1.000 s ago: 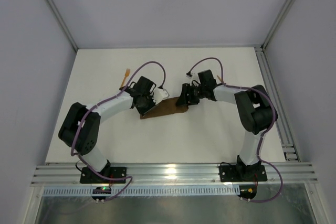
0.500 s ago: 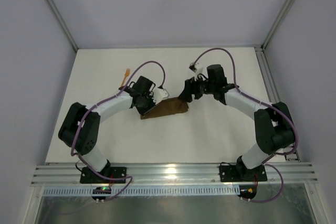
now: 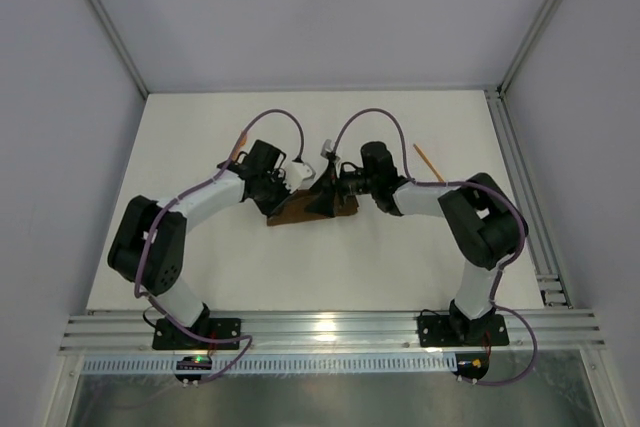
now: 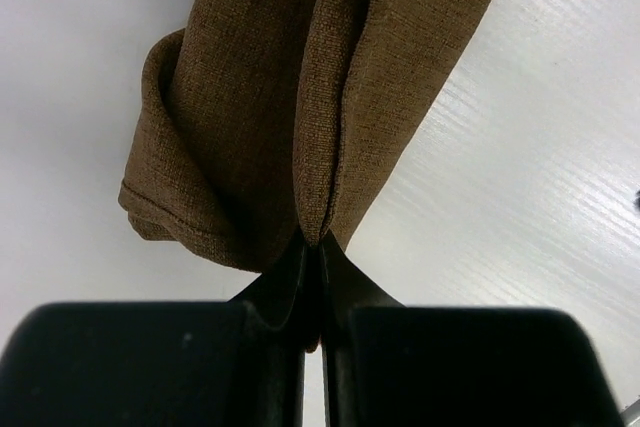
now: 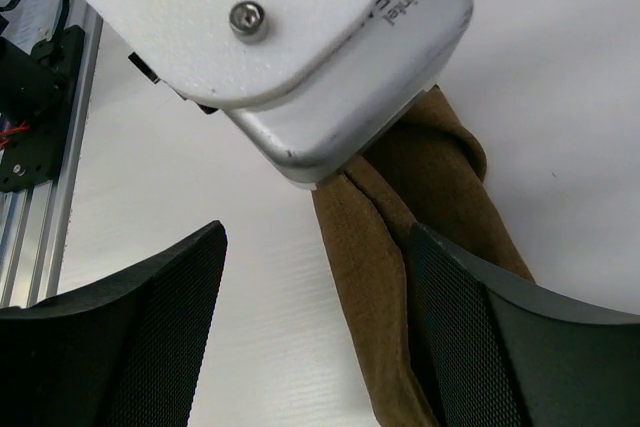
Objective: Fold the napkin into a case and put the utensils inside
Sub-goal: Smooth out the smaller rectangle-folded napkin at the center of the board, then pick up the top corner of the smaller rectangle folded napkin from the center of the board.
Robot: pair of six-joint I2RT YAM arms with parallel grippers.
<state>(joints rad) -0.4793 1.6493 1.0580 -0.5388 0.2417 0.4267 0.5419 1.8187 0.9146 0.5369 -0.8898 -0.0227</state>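
The dark brown napkin [image 3: 312,210] lies folded into a narrow strip at the table's middle. My left gripper [image 3: 290,190] is shut on one lengthwise fold of the napkin [image 4: 270,97], and the left gripper [image 4: 320,247] pinches the cloth edge between its tips. My right gripper [image 3: 322,195] stands open just right of it, over the strip. In the right wrist view the right gripper [image 5: 315,247] straddles the napkin [image 5: 375,287], its right finger [image 5: 500,347] against the cloth. One orange utensil [image 3: 428,162] lies far right. A sliver of another [image 3: 237,153] shows by the left arm.
The left gripper's white and silver body [image 5: 300,37] fills the top of the right wrist view, very close to the right fingers. An aluminium rail [image 3: 320,332] runs along the near edge and another rail [image 3: 520,187] along the right side.
The right arm has swung left, close to the left gripper, and its jaws have opened wider. The orange utensil at the right is now uncovered. The left gripper has kept its pinch.
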